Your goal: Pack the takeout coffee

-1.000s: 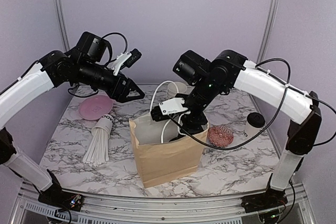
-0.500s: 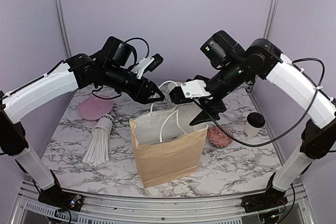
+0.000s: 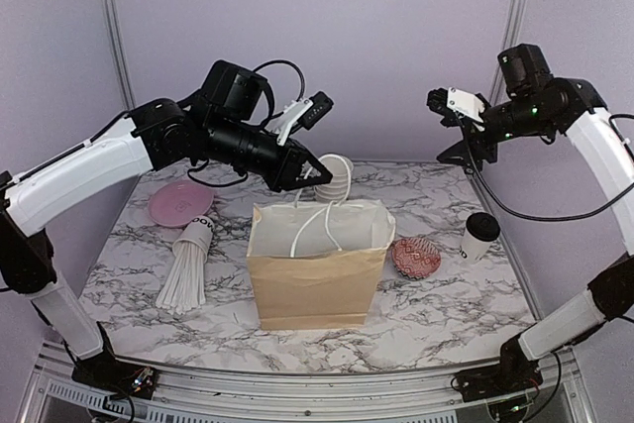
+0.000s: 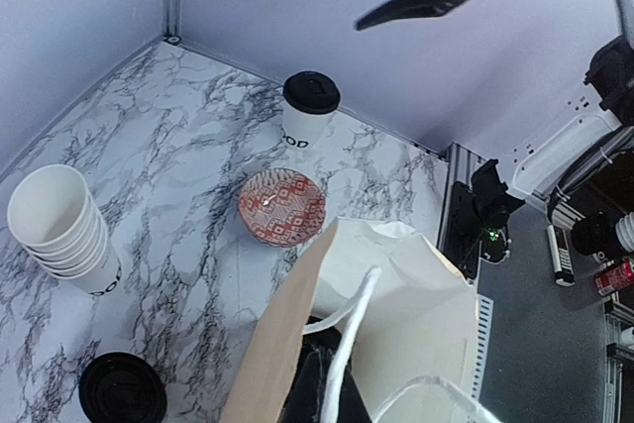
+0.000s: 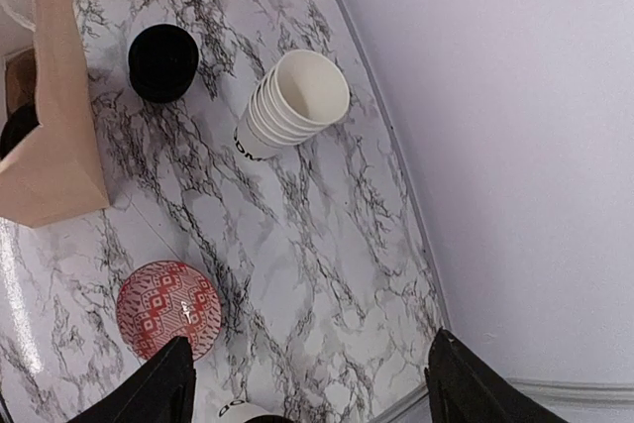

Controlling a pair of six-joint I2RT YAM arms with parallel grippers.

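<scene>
Two arms reach over the marble table [image 3: 446, 314]: the left gripper [image 3: 319, 181], jaws closed, hovers at the 12 o'clock rim of the bag [image 3: 317, 279] beside a white handle [image 4: 351, 339], though I cannot tell whether it pinches it. The right gripper [image 3: 448, 128] is raised at 2 o'clock, jaws wide and empty. The bag stands upright at centre with a stack [image 3: 339, 177] of lidless cups at its 12 o'clock; one lidded coffee [image 3: 480, 237] stands at its 3 o'clock, a round black object behind the bag near the stack, and a red bowl [image 3: 416, 257] lies between bag and coffee.
</scene>
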